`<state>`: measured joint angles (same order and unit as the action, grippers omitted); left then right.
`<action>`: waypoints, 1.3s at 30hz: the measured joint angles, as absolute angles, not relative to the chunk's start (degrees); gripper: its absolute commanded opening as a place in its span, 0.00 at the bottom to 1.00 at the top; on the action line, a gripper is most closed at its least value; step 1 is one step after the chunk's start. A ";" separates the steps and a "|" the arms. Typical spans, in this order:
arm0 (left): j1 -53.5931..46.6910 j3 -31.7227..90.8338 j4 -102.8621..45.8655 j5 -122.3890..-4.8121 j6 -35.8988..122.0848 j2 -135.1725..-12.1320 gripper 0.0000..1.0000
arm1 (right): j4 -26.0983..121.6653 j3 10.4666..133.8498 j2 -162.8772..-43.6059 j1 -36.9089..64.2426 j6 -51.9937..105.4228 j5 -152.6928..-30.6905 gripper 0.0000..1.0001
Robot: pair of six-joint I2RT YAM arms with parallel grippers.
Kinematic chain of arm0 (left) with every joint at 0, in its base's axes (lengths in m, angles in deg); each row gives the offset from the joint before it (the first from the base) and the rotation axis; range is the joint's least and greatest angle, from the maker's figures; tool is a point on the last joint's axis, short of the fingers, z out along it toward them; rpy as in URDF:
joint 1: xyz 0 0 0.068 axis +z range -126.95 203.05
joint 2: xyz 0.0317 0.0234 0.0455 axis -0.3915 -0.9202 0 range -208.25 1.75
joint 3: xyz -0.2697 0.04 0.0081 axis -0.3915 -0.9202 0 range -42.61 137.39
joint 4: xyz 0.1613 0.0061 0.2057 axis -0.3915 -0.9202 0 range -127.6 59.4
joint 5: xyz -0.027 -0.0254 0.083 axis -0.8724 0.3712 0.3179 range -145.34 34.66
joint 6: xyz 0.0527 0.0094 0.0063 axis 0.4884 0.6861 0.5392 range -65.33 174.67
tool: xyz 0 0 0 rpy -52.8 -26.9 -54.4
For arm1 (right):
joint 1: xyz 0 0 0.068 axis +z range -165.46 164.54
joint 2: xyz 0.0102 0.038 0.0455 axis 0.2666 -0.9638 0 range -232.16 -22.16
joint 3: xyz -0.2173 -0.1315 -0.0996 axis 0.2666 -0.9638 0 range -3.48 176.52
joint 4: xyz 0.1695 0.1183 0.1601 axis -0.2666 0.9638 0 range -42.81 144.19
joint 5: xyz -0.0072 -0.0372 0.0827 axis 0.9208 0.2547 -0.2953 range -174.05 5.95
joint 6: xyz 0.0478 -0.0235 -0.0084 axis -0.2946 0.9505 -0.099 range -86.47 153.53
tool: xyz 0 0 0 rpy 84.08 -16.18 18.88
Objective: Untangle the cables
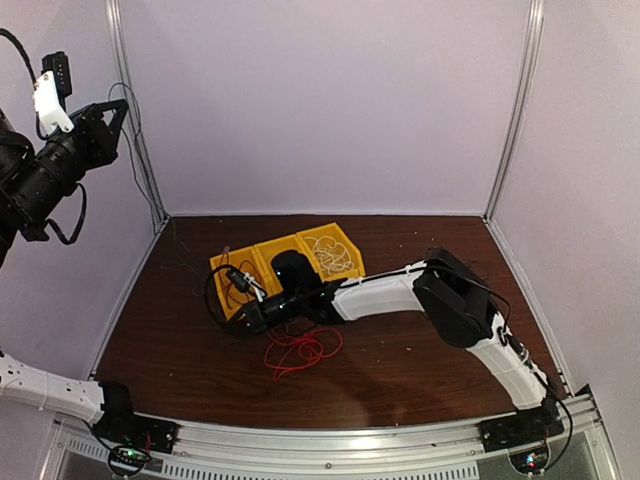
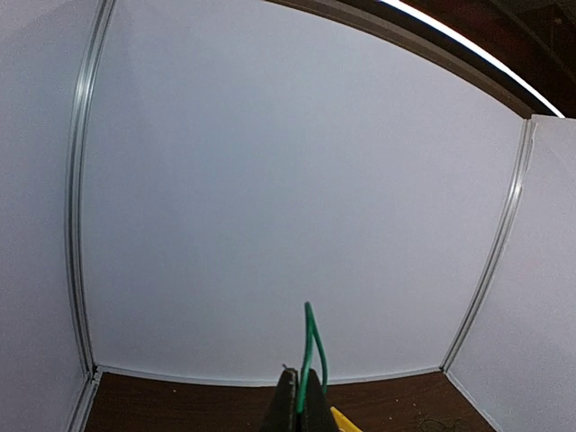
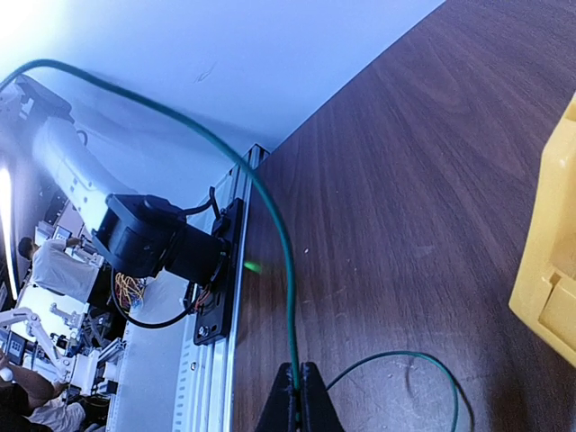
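Top external: one red cable (image 1: pixel 298 348), one white cable (image 1: pixel 336 257), one tray (image 1: pixel 268 250).

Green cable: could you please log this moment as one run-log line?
left tool: shut on green cable, raised high | right tool: shut on green cable, near table | red cable: loose on table

Nothing legible is showing in any view. Yellow bin (image 3: pixel 551 225), right arm casing (image 1: pixel 380 290) and base rail (image 1: pixel 330 440) aren't displaying readable text, labels, brands or numbers.
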<state>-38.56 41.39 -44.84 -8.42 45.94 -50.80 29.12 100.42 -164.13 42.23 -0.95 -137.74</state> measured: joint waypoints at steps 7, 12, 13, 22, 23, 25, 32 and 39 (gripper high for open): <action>-38.56 40.32 -44.14 -7.79 46.05 -50.93 0.00 | 35.88 100.40 -156.92 38.82 4.80 -137.79 0.00; -38.56 38.99 -42.13 -7.94 46.20 -54.41 0.00 | 38.39 103.98 -146.60 31.52 8.19 -137.72 0.00; -38.56 39.03 -41.72 -8.05 46.20 -56.02 0.00 | 38.30 105.05 -144.61 29.71 8.58 -137.74 0.00; -32.02 38.68 -39.92 -17.12 45.00 -72.59 0.00 | 35.96 109.49 -143.52 21.42 10.68 -136.78 0.00; -30.66 38.42 -39.27 -18.15 44.74 -73.69 0.00 | 35.90 110.15 -145.14 21.27 10.42 -136.76 0.00; -28.46 38.27 -37.83 -19.88 44.24 -75.30 0.00 | 35.64 110.96 -148.16 21.05 9.15 -136.91 0.00; -25.70 37.35 -31.33 -24.51 42.23 -76.46 0.00 | 32.58 112.29 -152.66 20.81 -1.17 -139.77 0.00; -25.70 35.14 -29.24 -25.73 41.61 -72.53 0.00 | 24.10 117.64 -146.87 20.83 -10.76 -142.09 0.00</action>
<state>-25.70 35.14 -29.24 -25.73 41.61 -72.53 24.10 117.64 -146.87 20.83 -10.76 -142.09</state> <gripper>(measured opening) 0.009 0.013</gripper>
